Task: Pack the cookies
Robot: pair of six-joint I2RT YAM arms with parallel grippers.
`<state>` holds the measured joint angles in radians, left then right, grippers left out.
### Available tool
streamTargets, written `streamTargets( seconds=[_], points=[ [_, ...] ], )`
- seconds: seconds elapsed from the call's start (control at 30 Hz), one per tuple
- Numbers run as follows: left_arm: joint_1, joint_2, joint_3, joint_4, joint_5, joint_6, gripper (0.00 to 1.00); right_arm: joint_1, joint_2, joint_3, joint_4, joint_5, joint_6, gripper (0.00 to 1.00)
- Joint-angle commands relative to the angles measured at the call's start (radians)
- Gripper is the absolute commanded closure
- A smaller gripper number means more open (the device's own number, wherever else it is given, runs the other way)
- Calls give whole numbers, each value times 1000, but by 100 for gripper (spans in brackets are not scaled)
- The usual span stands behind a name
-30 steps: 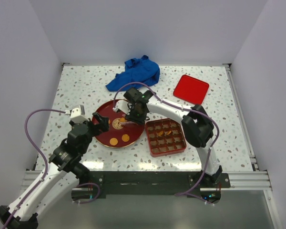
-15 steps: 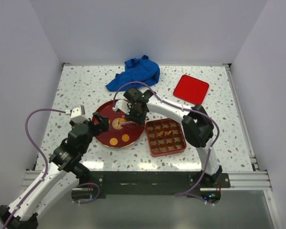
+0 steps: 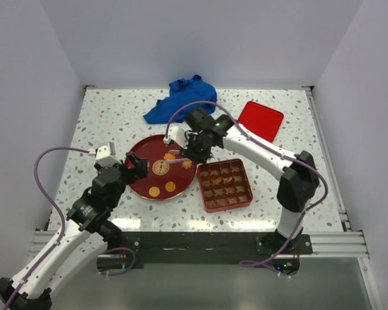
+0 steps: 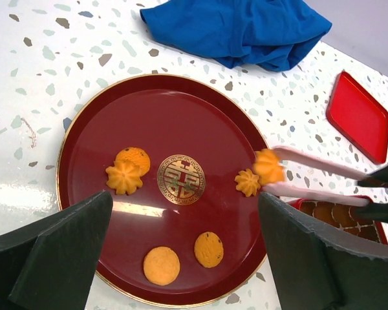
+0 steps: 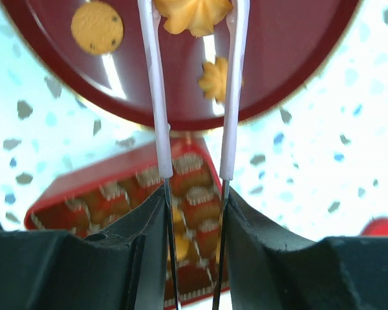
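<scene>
right end effector [image 5: 194,194] pinches tongs [image 5: 154,97] holding cookie [image 5: 193,16].

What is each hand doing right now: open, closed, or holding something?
Left hand: open, holding nothing.
Right hand: closed on the tweezers, whose tips pinch a flower-shaped cookie.

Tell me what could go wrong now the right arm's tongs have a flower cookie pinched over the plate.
1. The held cookie sits only at the tips of the tongs that the right pincer squeezes; it could slip or crumble on the way.
2. Another flower cookie lies right beside the tips and could get knocked.
3. The box has small cells, some already filled; the drop could miss.
</scene>
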<state>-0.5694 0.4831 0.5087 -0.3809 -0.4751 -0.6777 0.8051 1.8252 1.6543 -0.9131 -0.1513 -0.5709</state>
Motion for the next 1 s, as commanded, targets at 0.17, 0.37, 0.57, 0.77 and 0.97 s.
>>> streamTargets(
  seconds=[0.17,0.37,0.57,0.77,0.97],
  points=[
    [6,25,13,103,10,12,0,-187,-337,-211,-200,-37,-95,81],
    [6,77,7,165,49,29,0,-342,-518,-393,-271,-4,-106,81],
    [6,124,-1,226,92,41,0,-419,-549,-487,-248,35,-96,80],
    [6,134,1,229,109,46,0,-422,-453,-443,-213,18,-73,79],
    [6,95,-18,209,92,21,0,-422,-389,-397,-193,-1,-61,78]
  ],
)
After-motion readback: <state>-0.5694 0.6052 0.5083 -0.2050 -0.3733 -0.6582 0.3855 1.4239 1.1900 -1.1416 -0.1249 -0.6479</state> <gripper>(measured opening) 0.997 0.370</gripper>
